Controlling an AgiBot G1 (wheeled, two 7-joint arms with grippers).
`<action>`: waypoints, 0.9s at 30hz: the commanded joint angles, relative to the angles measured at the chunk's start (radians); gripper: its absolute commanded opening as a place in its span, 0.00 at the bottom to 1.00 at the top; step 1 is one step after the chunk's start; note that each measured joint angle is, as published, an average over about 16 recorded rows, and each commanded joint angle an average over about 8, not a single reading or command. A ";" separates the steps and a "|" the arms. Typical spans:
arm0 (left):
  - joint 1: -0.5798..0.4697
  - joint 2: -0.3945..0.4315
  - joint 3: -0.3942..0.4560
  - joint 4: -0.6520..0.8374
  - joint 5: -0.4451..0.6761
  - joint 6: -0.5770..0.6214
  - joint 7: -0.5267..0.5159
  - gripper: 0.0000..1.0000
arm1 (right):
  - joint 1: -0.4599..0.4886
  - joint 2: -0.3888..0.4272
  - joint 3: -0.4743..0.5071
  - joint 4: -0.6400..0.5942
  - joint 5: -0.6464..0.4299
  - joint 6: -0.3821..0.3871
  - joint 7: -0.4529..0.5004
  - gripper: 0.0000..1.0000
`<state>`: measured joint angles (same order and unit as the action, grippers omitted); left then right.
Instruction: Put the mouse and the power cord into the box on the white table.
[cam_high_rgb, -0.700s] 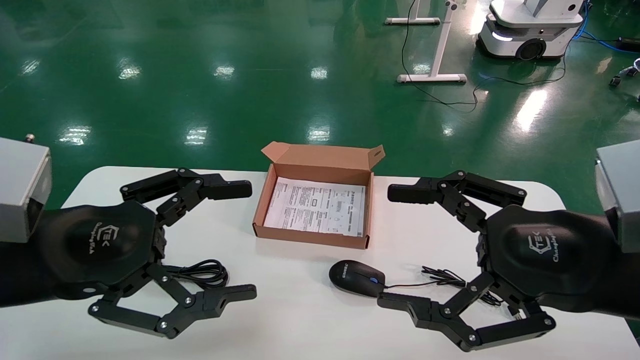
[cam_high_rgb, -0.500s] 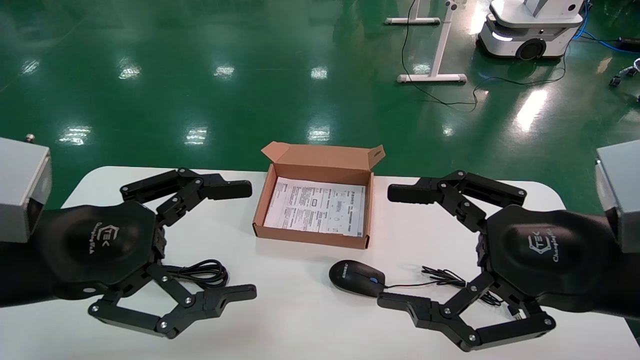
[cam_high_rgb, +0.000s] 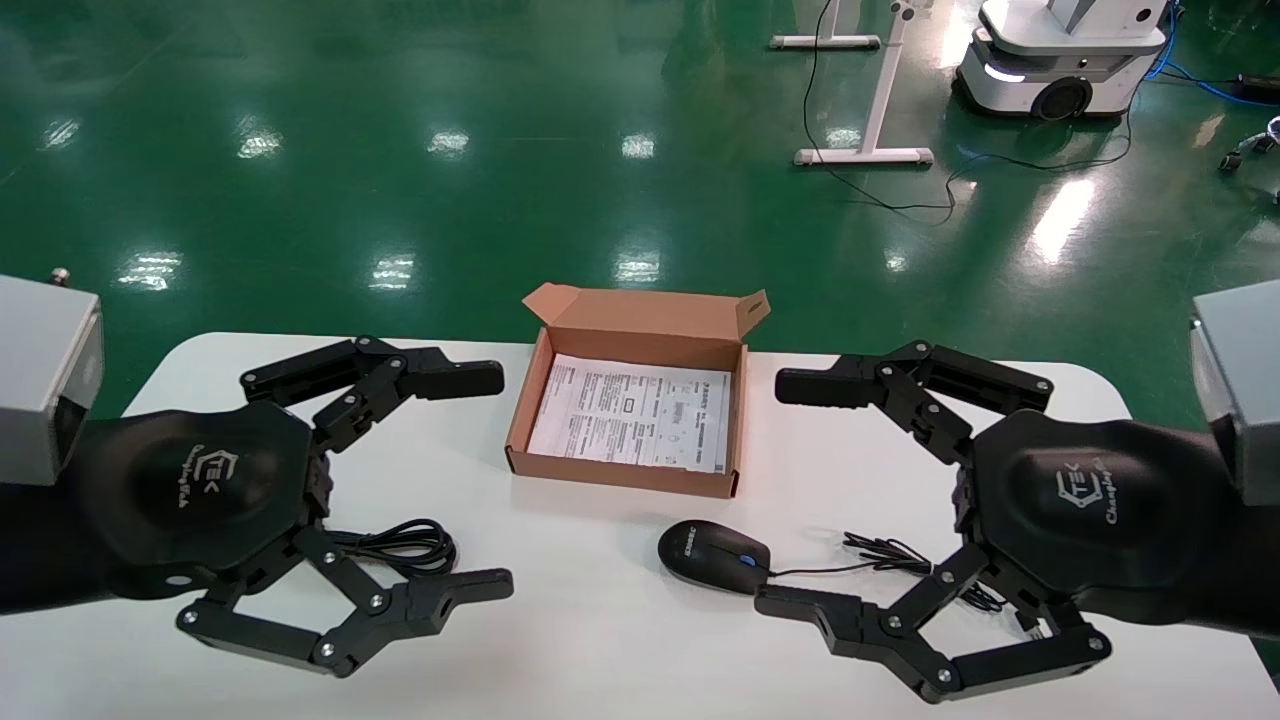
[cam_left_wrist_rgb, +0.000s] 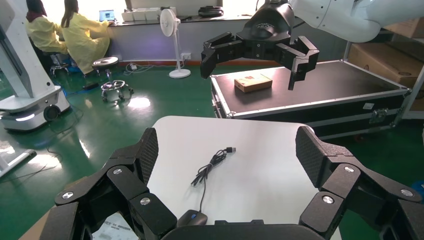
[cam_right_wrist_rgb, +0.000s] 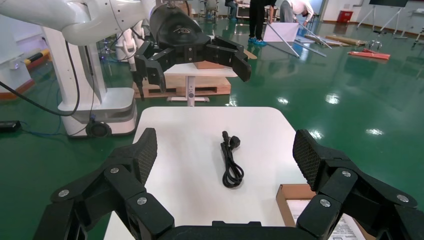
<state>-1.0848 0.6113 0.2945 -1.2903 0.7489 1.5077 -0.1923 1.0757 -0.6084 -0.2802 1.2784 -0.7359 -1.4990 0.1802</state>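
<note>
On the white table nothing's packed yet, so step in hand = first pick, prob the mouse. My right gripper hovers over the right side of the table w/ fingers spread wide, holding nothing. My left gripper does the same on the left side, also wide open and empty.

The mouse sits just in front of the box, near its right front corner, w/ the nearer right finger high above the table. Its thin wire runs off to the right and bunches up under my right gripper. The power cord lies coiled on the left, partly hidden under my left gripper; the right wrist view shows it as a loose loop w/ the plug at the far end.

How I'd do it, imo:
- right arm for the mouse, since it's closest
- come down over the body, pinch across the narrow sides, not the wire
- lift high enough that the wire clears the box's front wall, then set it down on the printed sheet
- watch the trailing wire, it could hang over the rim
- left arm takes the cord: grab across the bundled loops so it stays coiled

Box flap stands open at the back, so I'd approach from the front or from above.
</note>
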 joint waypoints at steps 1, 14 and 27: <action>0.007 0.000 -0.007 0.003 -0.009 -0.005 0.004 1.00 | 0.001 -0.003 0.000 0.001 0.002 0.003 0.003 1.00; -0.281 0.022 0.324 -0.018 0.277 0.083 -0.038 1.00 | 0.078 0.053 -0.078 -0.134 -0.179 -0.088 -0.258 1.00; -0.575 0.091 0.692 0.199 0.653 0.083 0.124 1.00 | 0.263 -0.020 -0.278 -0.461 -0.546 -0.051 -0.683 1.00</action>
<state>-1.6486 0.7087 0.9770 -1.0812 1.3846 1.5896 -0.0659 1.3345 -0.6309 -0.5547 0.8143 -1.2702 -1.5501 -0.4925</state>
